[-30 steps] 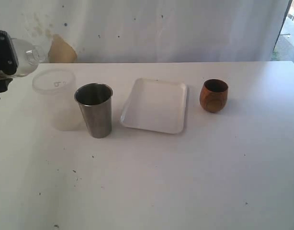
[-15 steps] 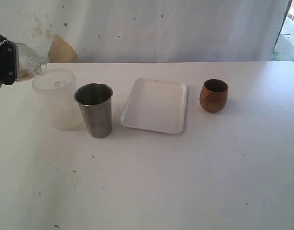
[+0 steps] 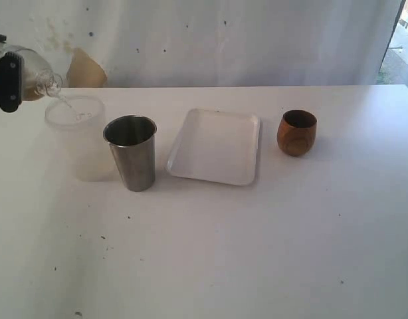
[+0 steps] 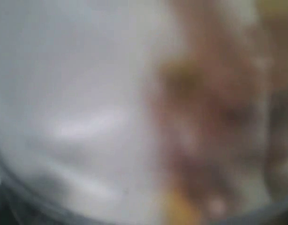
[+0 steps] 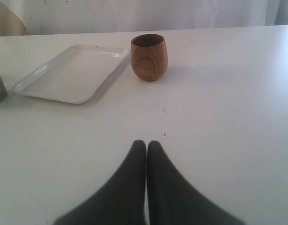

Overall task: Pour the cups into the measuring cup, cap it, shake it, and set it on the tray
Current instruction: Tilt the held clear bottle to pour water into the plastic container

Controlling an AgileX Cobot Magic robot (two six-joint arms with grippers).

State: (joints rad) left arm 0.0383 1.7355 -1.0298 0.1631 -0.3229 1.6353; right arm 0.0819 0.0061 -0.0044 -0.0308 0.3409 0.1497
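A white desk (image 3: 257, 252) carries four things in a loose row. At the left stands the pale see-through measuring cup (image 3: 84, 146), its base hard to make out against the white top, though it seems to stand upright. Just beside it is the steel tumbler (image 3: 132, 156), then the flat white tray (image 3: 217, 143). The wooden cup (image 3: 297, 133) stands apart at the right. Small dark specks (image 3: 103, 237) dot the near surface.

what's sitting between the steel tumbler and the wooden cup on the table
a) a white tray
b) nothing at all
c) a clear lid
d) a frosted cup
a: the white tray lies flat on the table between the steel tumbler and the wooden cup, touching neither.
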